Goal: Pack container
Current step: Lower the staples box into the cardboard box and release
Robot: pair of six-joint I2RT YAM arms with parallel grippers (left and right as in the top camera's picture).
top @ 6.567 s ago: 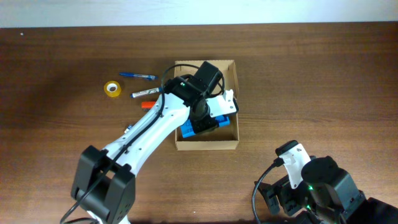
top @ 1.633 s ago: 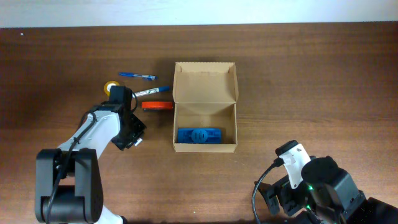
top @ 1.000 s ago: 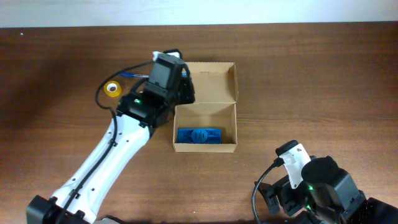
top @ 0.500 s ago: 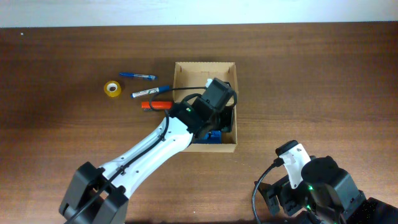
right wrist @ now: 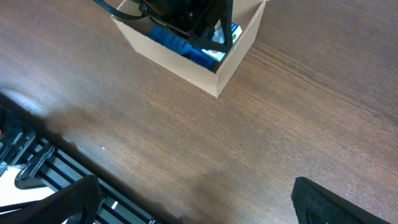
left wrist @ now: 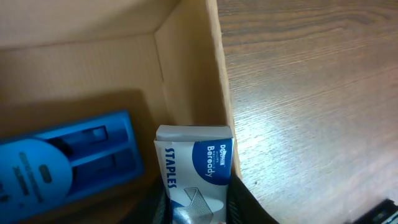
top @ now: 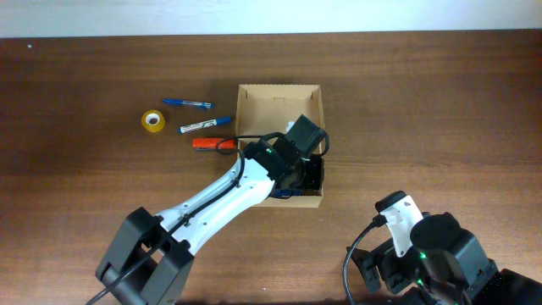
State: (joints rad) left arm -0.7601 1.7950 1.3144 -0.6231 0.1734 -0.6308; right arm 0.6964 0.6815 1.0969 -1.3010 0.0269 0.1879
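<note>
The container [top: 271,106] is a tan cardboard box with its flap lid standing open at the back. My left gripper [top: 306,169] reaches into its right front corner. In the left wrist view this gripper [left wrist: 198,210] is shut on a white and blue box of staples [left wrist: 196,158], held next to the container's right wall [left wrist: 189,74]. A blue stapler [left wrist: 62,162] lies on the container floor to its left. My right gripper [right wrist: 196,202] hangs open over bare table, in front and to the right of the container [right wrist: 186,59].
Left of the container lie a yellow tape roll [top: 152,120], a blue pen [top: 188,103], a white marker [top: 206,125] and an orange marker [top: 206,144]. The right arm [top: 423,254] sits at the table's front right.
My left arm has swung from the container's left rim across it and down into the right front corner. The right arm has not moved.
</note>
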